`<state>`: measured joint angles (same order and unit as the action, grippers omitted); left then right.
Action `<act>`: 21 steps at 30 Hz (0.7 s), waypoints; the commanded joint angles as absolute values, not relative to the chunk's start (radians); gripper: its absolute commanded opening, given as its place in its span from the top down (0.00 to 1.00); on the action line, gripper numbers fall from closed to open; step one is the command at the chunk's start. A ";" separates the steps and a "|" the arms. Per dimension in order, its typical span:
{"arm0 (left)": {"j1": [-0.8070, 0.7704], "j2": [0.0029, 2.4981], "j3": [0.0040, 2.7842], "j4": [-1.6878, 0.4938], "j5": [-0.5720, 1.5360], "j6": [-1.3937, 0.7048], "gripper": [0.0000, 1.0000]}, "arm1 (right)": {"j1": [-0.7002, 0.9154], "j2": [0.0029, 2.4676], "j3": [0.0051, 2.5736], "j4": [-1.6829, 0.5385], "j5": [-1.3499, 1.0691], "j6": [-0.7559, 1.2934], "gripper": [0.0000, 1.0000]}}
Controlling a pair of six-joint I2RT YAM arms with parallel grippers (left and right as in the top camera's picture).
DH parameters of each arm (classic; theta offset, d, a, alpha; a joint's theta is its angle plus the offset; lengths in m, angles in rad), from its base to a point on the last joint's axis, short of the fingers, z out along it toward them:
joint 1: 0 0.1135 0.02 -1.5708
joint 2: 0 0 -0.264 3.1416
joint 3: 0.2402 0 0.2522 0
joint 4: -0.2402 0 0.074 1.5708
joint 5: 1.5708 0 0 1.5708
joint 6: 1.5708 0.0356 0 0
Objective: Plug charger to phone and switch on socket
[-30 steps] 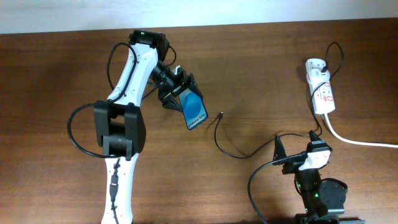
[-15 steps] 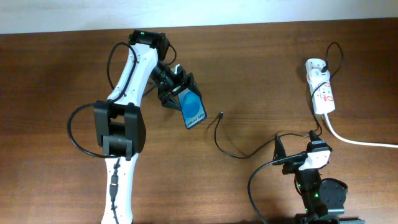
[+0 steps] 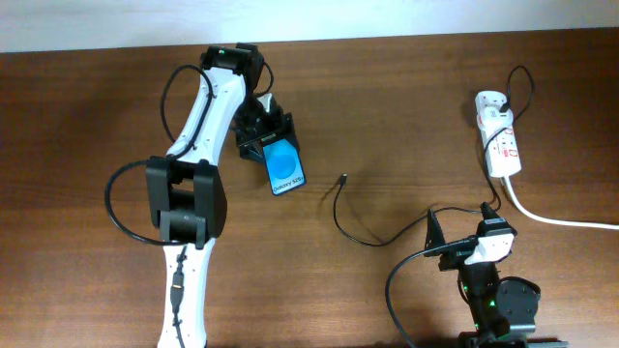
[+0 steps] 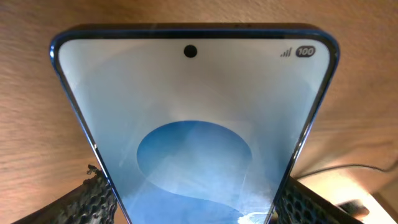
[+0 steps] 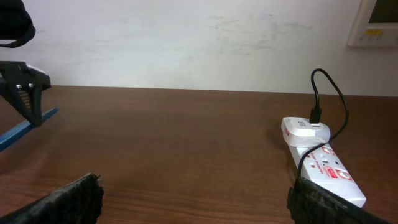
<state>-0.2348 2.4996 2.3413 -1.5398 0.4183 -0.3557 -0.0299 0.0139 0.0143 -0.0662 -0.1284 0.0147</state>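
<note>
Left gripper [image 3: 272, 145] is clamped on the phone [image 3: 283, 170]. In the wrist view the mesh pads [image 4: 93, 198] press both long edges, and the screen runs out ahead of the fingers, face up. The phone looks to be carried tilted, clear of the wood. Since a second ago it has swung back with the wrist, so its free end now points less at the connector tip [image 3: 344, 179] and the gap between them has widened. The charger [image 3: 360, 232] has not shifted. It lies loose on the table, well out beyond the left fingers and just ahead of the right ones. Right gripper [image 5: 196, 208] is spread wide, fingers [image 5: 74, 199] holding nothing. The socket [image 5: 323, 168] sits ahead and off to their right, with the cable's plug block seated at its far end. The end of the phone farthest from the left fingers shows the model lettering, so the charge port is probably at the free end. Reading: this is a re-aiming move, not an approach. The plug-in is not started, the switch is untouched, and the right arm likely has to fetch the tip.
</note>
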 commanded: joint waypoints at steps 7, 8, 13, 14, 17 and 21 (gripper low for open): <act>-0.236 2.505 2.378 -1.507 0.275 -0.381 0.67 | -0.033 0.006 0.006 -0.066 -0.122 0.007 0.02; -0.236 2.505 2.400 -1.513 0.257 -0.381 0.66 | -0.033 0.006 0.006 -0.066 -0.123 0.007 0.02; -0.237 2.505 2.545 -1.597 0.235 -0.380 0.66 | -0.033 0.006 0.006 -0.066 -0.122 0.007 0.02; -0.238 2.505 2.572 -1.615 0.235 -0.380 0.66 | -0.033 0.006 0.006 -0.066 -0.122 0.007 0.02; -0.238 2.505 2.642 -1.689 0.234 -0.379 0.66 | -0.033 0.006 0.006 -0.066 -0.122 0.007 0.02; -0.238 2.491 2.653 -1.689 0.239 -0.369 0.66 | -0.033 0.006 0.006 -0.066 -0.123 0.007 0.02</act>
<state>-0.2348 2.5027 2.6228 -1.6852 0.2367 -0.3664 -0.0299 0.0139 0.0143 -0.0662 -0.1280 0.0147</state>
